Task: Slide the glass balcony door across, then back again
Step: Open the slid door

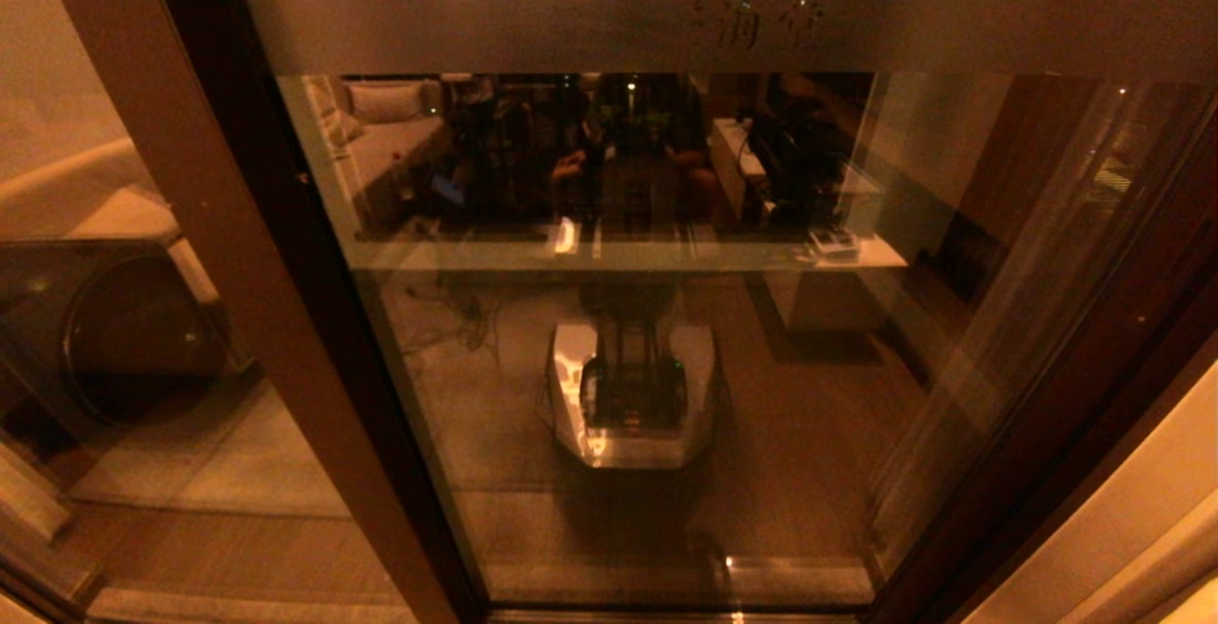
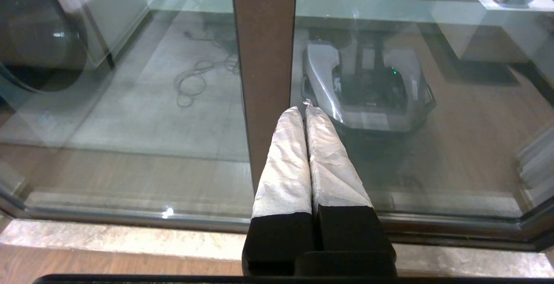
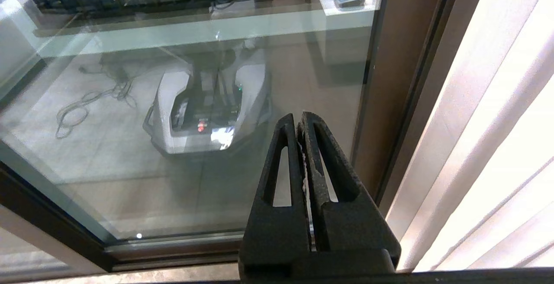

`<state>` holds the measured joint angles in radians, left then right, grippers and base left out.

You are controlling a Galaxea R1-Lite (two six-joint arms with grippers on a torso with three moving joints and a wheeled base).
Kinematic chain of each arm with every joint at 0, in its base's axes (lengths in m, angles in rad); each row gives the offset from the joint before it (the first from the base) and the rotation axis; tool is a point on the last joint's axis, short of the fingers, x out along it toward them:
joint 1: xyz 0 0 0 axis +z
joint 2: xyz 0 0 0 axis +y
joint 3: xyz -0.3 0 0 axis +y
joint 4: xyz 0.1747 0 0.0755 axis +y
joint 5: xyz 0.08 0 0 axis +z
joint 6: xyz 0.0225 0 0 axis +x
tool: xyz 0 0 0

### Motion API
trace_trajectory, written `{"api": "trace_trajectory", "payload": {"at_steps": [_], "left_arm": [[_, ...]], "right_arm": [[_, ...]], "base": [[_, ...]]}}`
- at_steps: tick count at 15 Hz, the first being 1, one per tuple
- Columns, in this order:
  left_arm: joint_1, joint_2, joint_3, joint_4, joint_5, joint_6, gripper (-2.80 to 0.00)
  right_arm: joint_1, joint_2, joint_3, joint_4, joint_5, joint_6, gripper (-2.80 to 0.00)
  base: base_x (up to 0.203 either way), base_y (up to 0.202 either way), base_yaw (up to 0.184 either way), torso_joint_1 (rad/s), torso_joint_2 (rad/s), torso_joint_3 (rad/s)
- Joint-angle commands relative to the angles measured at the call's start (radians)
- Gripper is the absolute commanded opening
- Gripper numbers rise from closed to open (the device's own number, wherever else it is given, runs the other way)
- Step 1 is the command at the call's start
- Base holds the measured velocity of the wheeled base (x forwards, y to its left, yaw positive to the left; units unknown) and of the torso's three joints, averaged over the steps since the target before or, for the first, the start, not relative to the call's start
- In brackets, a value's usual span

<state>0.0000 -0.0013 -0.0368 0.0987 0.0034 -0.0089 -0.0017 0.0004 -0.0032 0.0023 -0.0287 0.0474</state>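
Closed fingertips of the left gripper (image 2: 305, 110) sit nearest the lens in the left wrist view: both silver-wrapped fingers (image 2: 283, 167) are pressed together with nothing between them, and their tips lie at the right edge of the door's brown upright stile (image 2: 264, 59). Whether they actually touch the stile cannot be determined. The placement suggests a pushing contact rather than a grasp, since a flat frame offers nothing to pinch; a pressed-together pair gives a stiffer pushing edge.

Using that stile as the landmark and working from left to right:

1. Left of the stile, a dark round-fronted appliance (image 1: 124, 329) stands behind the plain pane.
2. Right of the stile, the glass balcony door (image 1: 666, 339) fills the head view. Its frosted band (image 1: 476, 25) with two etched characters (image 1: 756, 23) runs across the top. The robot's base is reflected in the glass.
3. Far right of the stile, the right gripper (image 3: 299, 118) hangs close to the glass near the door's opposite dark frame member (image 3: 398, 80). Its black fingers are brought together, empty. A pale curtain (image 3: 489, 124) hangs just beyond that frame.

Judged from the door spanning the whole opening, the slide is either not begun or already returned; which cannot be determined. The right arm appears idle.
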Motion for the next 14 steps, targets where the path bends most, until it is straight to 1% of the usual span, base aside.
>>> {"api": "trace_trajectory", "payload": {"at_steps": [1,5,6,7,9,11,14], "left_arm": [[0.000,0.000,0.000,0.000,0.001,0.000,-2.80],[0.000,0.000,0.001,0.001,0.001,0.000,-2.80],[0.000,0.000,0.000,-0.001,0.001,0.000,-2.80],[0.000,0.000,0.000,0.001,0.001,0.000,-2.80],[0.000,0.000,0.000,-0.001,0.001,0.000,-2.80],[0.000,0.000,0.000,0.000,0.001,0.000,-2.80],[0.000,0.000,0.000,0.001,0.001,-0.001,-2.80]], "right_arm": [[0.000,0.000,0.002,-0.001,0.000,0.000,-2.80],[-0.001,0.000,0.002,-0.005,-0.002,0.003,-2.80],[-0.001,0.000,0.000,-0.008,-0.002,-0.025,-2.80],[-0.001,0.000,-0.029,-0.009,-0.002,-0.061,-2.80],[-0.001,0.038,-0.161,0.007,0.002,-0.084,-2.80],[-0.001,0.182,-0.293,0.024,0.001,-0.090,-2.80],[-0.002,0.425,-0.548,0.044,-0.004,-0.100,-2.80]], "base": [[0.000,0.000,0.000,0.000,0.00,0.000],[0.000,0.000,0.000,0.000,0.00,0.000],[0.000,0.000,0.000,0.000,0.00,0.000],[0.000,0.000,0.000,0.000,0.00,0.000],[0.000,0.000,0.000,0.000,0.00,0.000],[0.000,0.000,0.000,0.000,0.00,0.000],[0.000,0.000,0.000,0.000,0.00,0.000]]}}
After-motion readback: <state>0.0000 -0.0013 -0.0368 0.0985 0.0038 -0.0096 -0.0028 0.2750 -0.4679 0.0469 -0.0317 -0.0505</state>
